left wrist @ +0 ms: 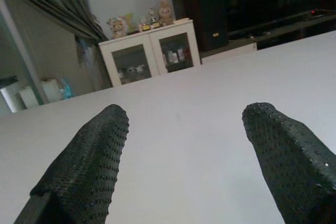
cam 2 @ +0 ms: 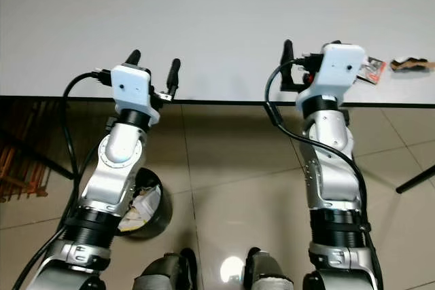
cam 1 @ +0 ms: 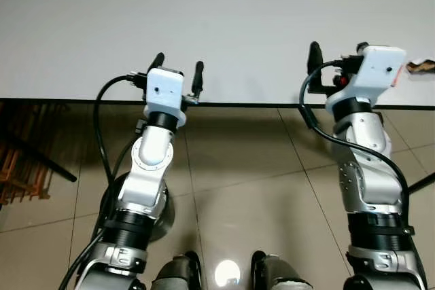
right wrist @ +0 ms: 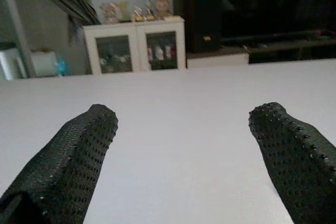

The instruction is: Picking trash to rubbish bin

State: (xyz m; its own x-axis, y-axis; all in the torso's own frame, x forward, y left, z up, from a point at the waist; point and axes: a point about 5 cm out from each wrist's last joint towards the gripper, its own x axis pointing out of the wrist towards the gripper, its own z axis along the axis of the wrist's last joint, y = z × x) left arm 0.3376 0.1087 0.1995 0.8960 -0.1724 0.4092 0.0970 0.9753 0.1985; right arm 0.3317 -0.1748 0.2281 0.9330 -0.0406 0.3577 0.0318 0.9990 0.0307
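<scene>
Standing on the tiled floor, a round black rubbish bin [cam 2: 146, 210] is half hidden behind the left arm. The left gripper [cam 2: 154, 66] and right gripper [right wrist: 181, 156] are held apart over the white table [cam 1: 238, 18]; crumpled brown trash [cam 2: 412, 64] (details unclear) lies at its right edge.

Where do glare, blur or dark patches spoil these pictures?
Left eye view: a bright lamp glare on the floor tiles, deep shade under the table at left. Wrist views: soft and hazy; the cabinet is blurred, and the room behind it is very dark.
</scene>
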